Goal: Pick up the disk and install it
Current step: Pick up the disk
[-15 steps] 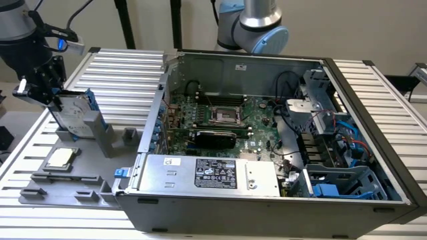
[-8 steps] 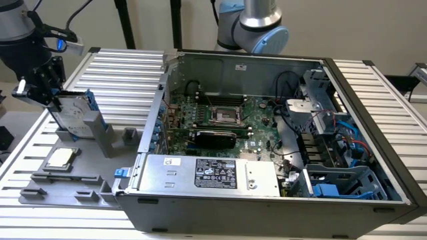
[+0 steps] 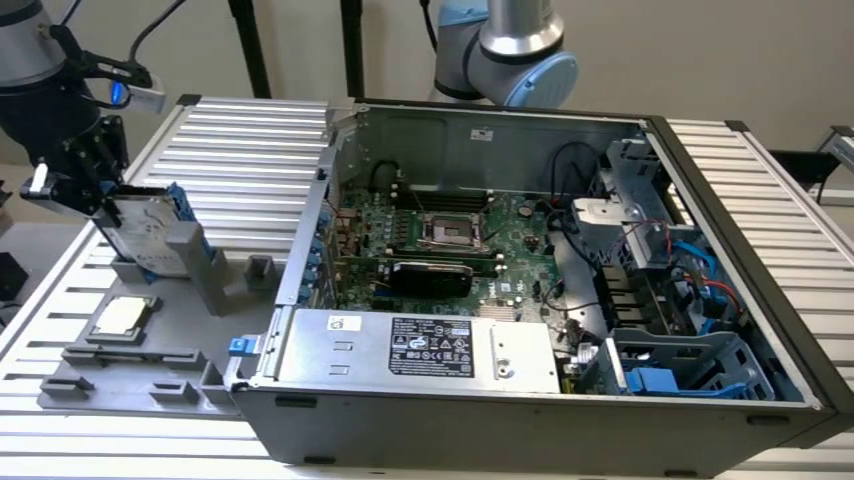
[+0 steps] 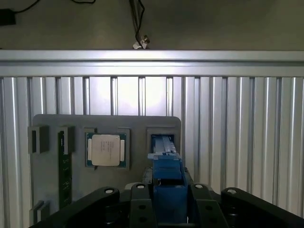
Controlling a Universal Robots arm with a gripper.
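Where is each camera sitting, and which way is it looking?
Exterior view: off the arm and high up, looking down over the ribbed table at the open computer case. The gripper is at this view's left, at the disk.
Wrist view: on the wrist, looking past the gripper onto the grey holder tray. The gripper's black body shows, with the disk's blue rail in the middle.
Both views share the gripper, the disk, the tray and the square chip.
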